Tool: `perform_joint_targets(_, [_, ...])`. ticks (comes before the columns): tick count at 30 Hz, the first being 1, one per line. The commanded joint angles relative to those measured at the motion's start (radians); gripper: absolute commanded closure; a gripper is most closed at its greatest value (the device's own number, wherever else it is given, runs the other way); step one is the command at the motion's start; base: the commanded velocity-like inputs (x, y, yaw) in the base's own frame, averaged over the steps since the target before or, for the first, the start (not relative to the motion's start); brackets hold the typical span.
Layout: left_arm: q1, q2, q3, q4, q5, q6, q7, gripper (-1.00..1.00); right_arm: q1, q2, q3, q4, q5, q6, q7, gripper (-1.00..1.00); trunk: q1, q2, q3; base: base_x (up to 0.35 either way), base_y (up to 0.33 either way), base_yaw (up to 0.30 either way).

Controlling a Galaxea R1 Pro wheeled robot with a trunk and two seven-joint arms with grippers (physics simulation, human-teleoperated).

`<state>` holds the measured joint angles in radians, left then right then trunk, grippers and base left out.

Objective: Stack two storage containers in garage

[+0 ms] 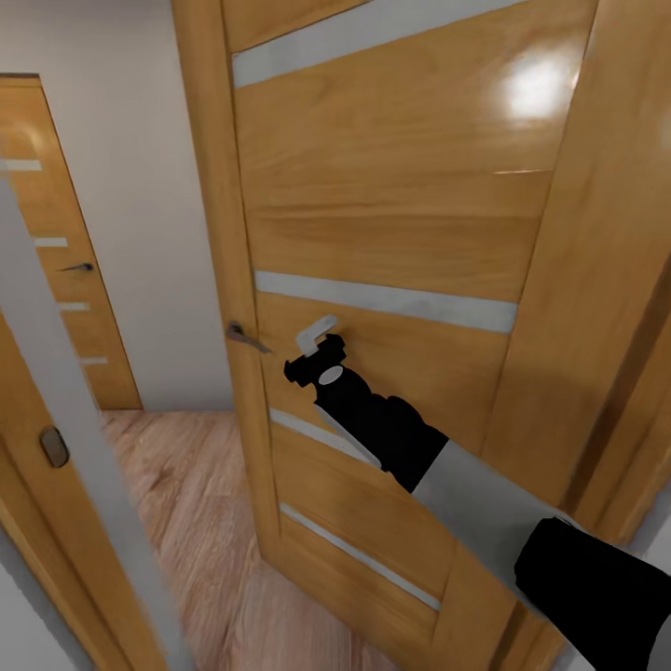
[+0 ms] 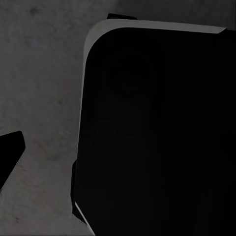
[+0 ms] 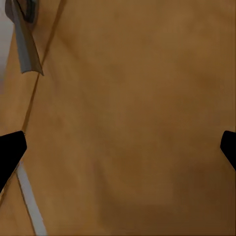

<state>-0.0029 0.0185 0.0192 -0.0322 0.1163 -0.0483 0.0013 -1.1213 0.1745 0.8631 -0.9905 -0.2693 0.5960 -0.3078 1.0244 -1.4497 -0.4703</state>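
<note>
The right arm reaches forward to a wooden door (image 1: 391, 214) with pale stripes, which stands partly open close in front of the robot. The right hand (image 1: 312, 349) is just beside the door's metal handle (image 1: 244, 337), near the edge of the door. In the right wrist view its two fingertips (image 3: 11, 152) stand wide apart with only the door panel between them, so this hand is open and holds nothing. To the left, past the door edge, there is a light wood plank floor (image 1: 196, 485), a plain wall and a second striped door (image 1: 56, 252) farther away. The left wrist view shows one dark fingertip over a grey surface beside a dark rounded body; I cannot tell if the left hand is apart or together.
</note>
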Motion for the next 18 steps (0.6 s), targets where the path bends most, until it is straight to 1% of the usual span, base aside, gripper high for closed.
perform_joint_targets(1, [0.000, 0.000, 0.001, 0.000, 0.008, -0.002, 0.000, -1.00, -0.002, 0.000, 0.002, 0.000, 0.002, 0.005, -0.013, -1.00, 0.001, 0.000, -0.001, 0.316, 0.000, 0.000])
perform_joint_targets(6, [0.000, 0.000, 0.001, 0.000, 0.008, -0.003, 0.000, -1.00, -0.002, 0.000, 0.002, 0.001, 0.004, 0.005, -0.013, -1.00, 0.001, 0.000, -0.001, 0.279, 0.000, 0.000])
perform_joint_targets(9, [0.000, 0.000, 0.001, 0.000, 0.008, -0.004, 0.000, -1.00, -0.002, 0.000, 0.002, 0.003, 0.003, 0.006, -0.013, -1.00, 0.001, 0.000, -0.001, 0.094, 0.000, 0.000])
perform_joint_targets(14, [0.000, 0.001, 0.001, 0.000, 0.008, -0.004, -0.003, -1.00, -0.002, 0.000, 0.002, 0.009, 0.003, 0.007, -0.014, -1.00, 0.001, 0.000, -0.001, 0.019, 0.000, 0.000])
perform_joint_targets(18, [0.000, 0.000, 0.001, 0.000, 0.008, -0.003, -0.001, -1.00, -0.002, 0.000, 0.003, 0.010, 0.003, 0.007, -0.014, -1.00, 0.001, 0.000, -0.001, 0.202, 0.000, 0.000])
